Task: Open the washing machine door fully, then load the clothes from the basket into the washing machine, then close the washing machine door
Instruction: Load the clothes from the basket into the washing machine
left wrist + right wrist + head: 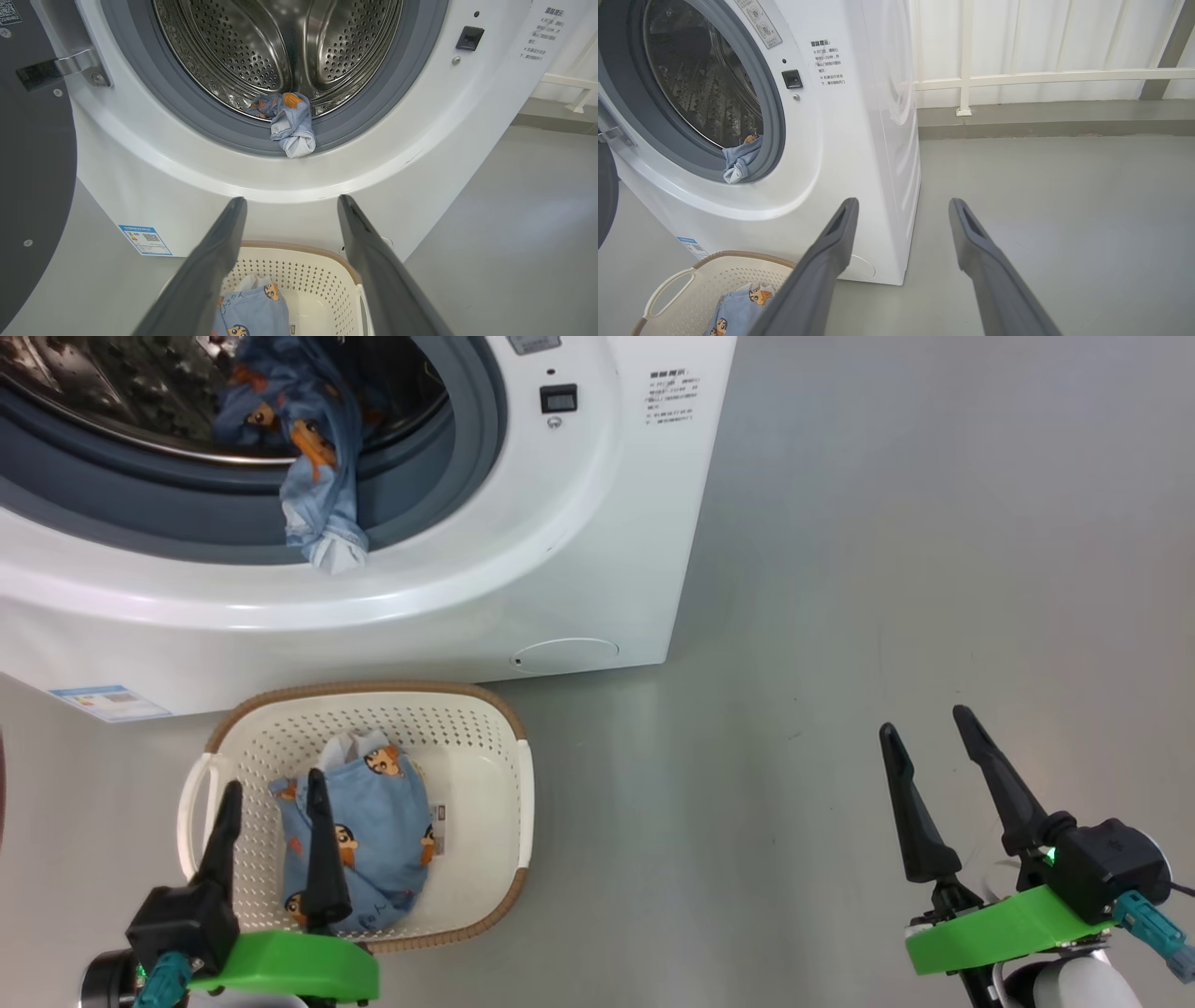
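left hand, right hand wide, empty; perforated plastic basket holds crumpled blue clothes.

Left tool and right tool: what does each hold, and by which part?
Nothing is held: left tool open over the basket, right tool open over the floor.

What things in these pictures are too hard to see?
- Door: left wrist view, cut off by the left edge.
- Clothes in the basket: head view, partly behind the left claw; how many pieces is unclear.
- Printed notice on the washing machine: every view, too small to read.
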